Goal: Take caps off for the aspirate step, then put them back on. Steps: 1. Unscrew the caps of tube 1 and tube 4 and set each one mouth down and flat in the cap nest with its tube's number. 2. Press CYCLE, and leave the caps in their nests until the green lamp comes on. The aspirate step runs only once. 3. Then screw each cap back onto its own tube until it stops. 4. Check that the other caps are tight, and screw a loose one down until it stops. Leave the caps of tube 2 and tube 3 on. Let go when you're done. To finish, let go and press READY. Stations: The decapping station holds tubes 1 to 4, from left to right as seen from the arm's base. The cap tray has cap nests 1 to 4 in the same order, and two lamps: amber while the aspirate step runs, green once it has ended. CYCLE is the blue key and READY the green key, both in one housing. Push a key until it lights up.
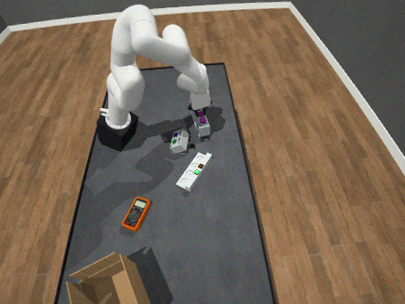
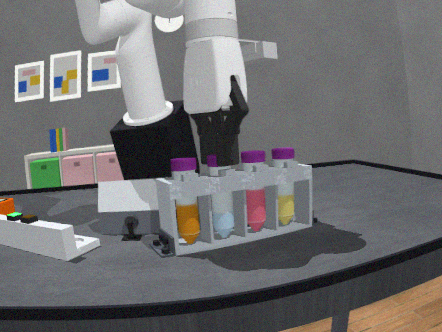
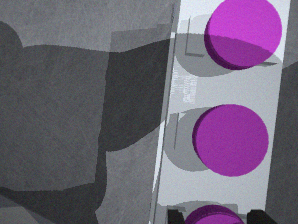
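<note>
Here the pincer (image 2: 216, 161) grips an unlabelled purple cap (image 2: 212, 160).

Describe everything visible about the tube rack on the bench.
The tube rack is a pale grey, plastic-looking block with open front windows, standing upright on the dark table in front of the arm's black base. It holds four upright tubes with purple caps, filled orange, pale blue, red and yellow as seen in the exterior view. The gripper is shut on the blue tube's cap; the other three caps are untouched.
</note>
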{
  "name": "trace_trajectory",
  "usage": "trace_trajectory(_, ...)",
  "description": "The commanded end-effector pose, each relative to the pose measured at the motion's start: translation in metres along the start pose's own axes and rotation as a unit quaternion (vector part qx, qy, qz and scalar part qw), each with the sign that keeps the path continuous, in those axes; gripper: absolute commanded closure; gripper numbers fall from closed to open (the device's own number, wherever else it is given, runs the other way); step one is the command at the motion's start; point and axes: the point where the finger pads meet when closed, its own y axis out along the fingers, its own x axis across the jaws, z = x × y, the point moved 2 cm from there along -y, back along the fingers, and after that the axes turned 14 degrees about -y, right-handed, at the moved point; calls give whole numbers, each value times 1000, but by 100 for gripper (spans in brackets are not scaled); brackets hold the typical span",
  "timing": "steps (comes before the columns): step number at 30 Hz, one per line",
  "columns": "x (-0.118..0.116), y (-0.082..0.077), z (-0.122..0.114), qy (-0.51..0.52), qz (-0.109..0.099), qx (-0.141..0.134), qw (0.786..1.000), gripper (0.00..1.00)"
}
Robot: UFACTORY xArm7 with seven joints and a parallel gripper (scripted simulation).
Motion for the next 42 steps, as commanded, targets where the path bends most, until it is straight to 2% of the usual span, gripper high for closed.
trace_trajectory(1, 2, -1, 0, 55, -4, -2, 998, 100)
trace_trajectory(15, 2, -1, 0, 174, -4, -2, 985, 100)
trace_trajectory(20, 2, -1, 0, 178, -4, -2, 984, 100)
trace_trajectory(21, 2, -1, 0, 178, -4, -2, 984, 54)
trace_trajectory(33, 2, -1, 0, 178, -4, -2, 984, 54)
trace_trajectory(39, 2, -19, 0, 178, -4, -2, 984, 54)
trace_trajectory(42, 2, -22, 0, 178, -4, -2, 984, 54)
